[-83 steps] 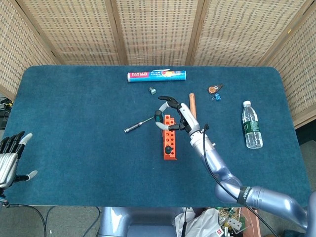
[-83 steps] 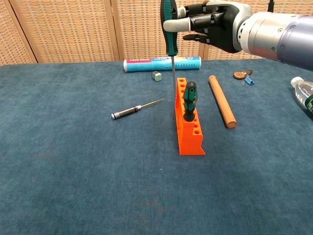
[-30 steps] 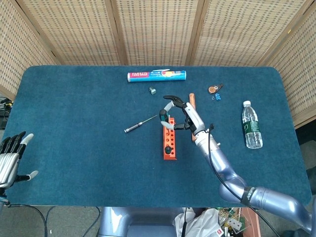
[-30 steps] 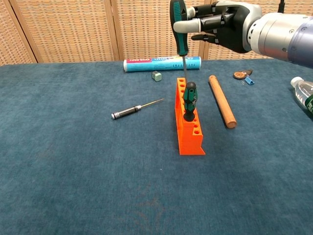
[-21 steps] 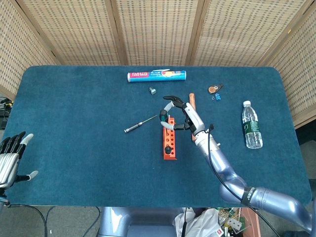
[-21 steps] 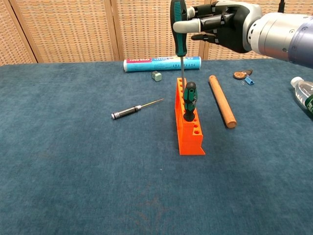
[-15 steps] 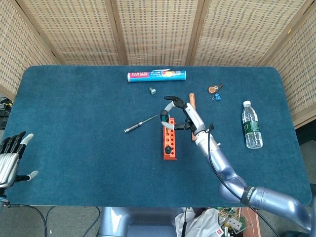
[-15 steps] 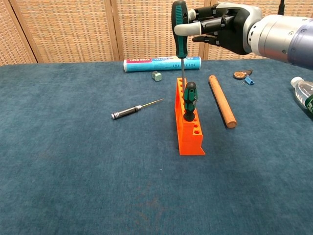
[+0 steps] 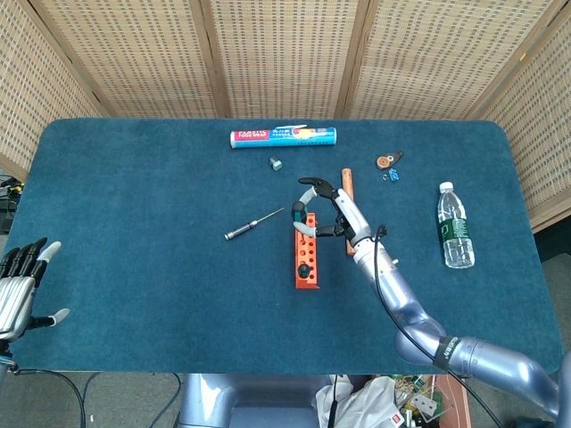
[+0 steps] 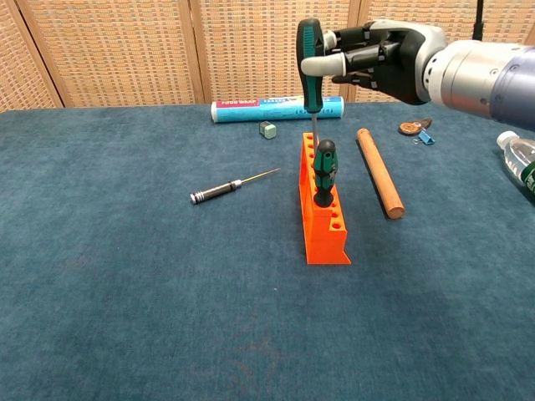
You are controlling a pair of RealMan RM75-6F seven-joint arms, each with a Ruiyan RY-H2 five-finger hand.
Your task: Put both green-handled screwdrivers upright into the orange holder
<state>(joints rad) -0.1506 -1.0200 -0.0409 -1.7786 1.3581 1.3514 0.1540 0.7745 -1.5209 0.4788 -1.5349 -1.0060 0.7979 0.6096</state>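
The orange holder [image 10: 322,219] [image 9: 303,254] stands mid-table, one green-handled screwdriver [image 10: 323,173] upright in a middle hole. My right hand [image 10: 380,54] [image 9: 330,208] grips the second green-handled screwdriver [image 10: 309,65] by its handle, held upright over the holder's far end. Its shaft runs down behind the standing handle to about the holder's top; whether the tip sits in a hole is hidden. My left hand [image 9: 20,285] hangs off the table's near left edge, fingers spread and empty.
A slim black-handled screwdriver [image 10: 231,185] lies left of the holder. A wooden dowel [image 10: 379,171] lies to its right. Behind are a wrapped tube [image 10: 277,109], a small grey block [image 10: 267,129] and small parts [image 10: 415,129]. A water bottle [image 9: 454,225] lies at far right.
My right hand has carried the gripped screwdriver right, from beside the holder to over its far end, and lowered it. The left hand has not moved.
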